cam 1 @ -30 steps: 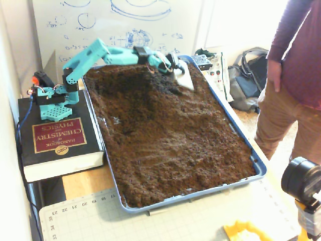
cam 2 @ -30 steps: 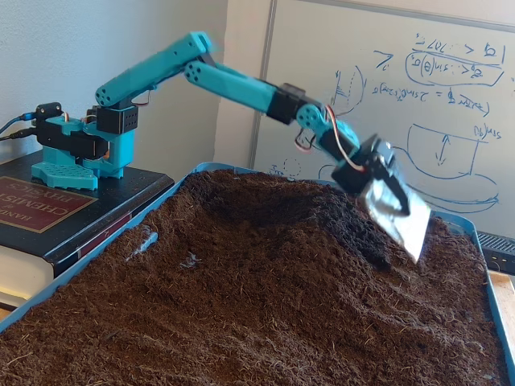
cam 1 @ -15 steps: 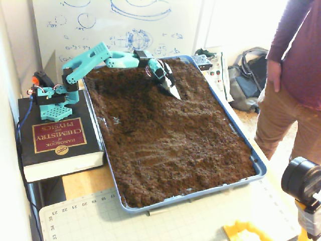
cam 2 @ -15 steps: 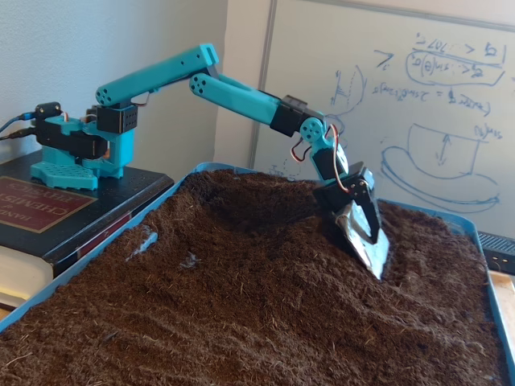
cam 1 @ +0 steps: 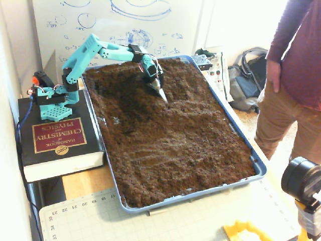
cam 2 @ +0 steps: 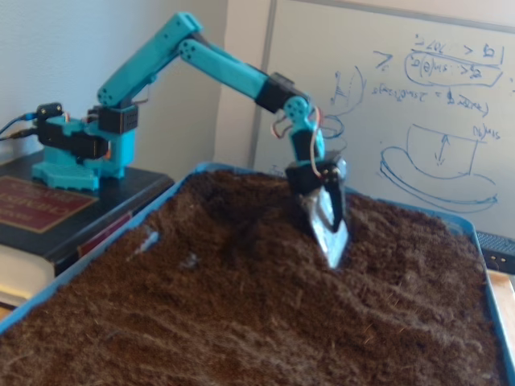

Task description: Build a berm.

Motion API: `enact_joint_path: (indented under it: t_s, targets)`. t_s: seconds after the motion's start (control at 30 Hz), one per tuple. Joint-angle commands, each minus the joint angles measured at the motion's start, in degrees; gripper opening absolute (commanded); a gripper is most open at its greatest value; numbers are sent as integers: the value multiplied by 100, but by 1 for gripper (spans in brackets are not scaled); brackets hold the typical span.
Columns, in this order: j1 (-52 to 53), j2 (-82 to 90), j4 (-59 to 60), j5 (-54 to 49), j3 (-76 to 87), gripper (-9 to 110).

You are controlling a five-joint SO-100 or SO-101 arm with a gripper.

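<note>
Turquoise arm's scoop-like metal gripper (cam 2: 332,245) (cam 1: 161,93), tip dug into raised ridge of dark brown crumbly soil (cam 2: 378,221) (cam 1: 180,75).
Ridge at far end of blue tray (cam 1: 241,135); jaw opening impossible to judge.

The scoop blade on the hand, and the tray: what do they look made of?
The scoop blade looks like thin sheet metal: pale grey, flat, with a bright sheen. The tray looks like moulded blue plastic, with a smooth rounded rim, though painted metal can't be ruled out. It holds loose, crumbly dark brown soil.

Tool (cam 1: 161,92) tip apparently in soil (cam 1: 170,145) inside tray (cam 1: 258,168).
</note>
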Motion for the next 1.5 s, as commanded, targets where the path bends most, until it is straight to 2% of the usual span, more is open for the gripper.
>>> enact_joint_path:
  t_s: [0.0,0.23,0.47,0.6,0.8,0.97,1.23,1.47]
  targets:
    - [-53,1020,79,53,-70,0]
    - [-18,905,70,53,-1978,0]
    - [79,-1477,-809,53,-3929,0]
    - [149,-2399,-1582,53,-4245,0]
    - [220,-2681,-1521,-35,-3498,0]
    - [220,-1512,-1037,-44,-1916,0]
    - [176,114,-976,-44,62,0]
    - [176,958,-1011,167,202,0]
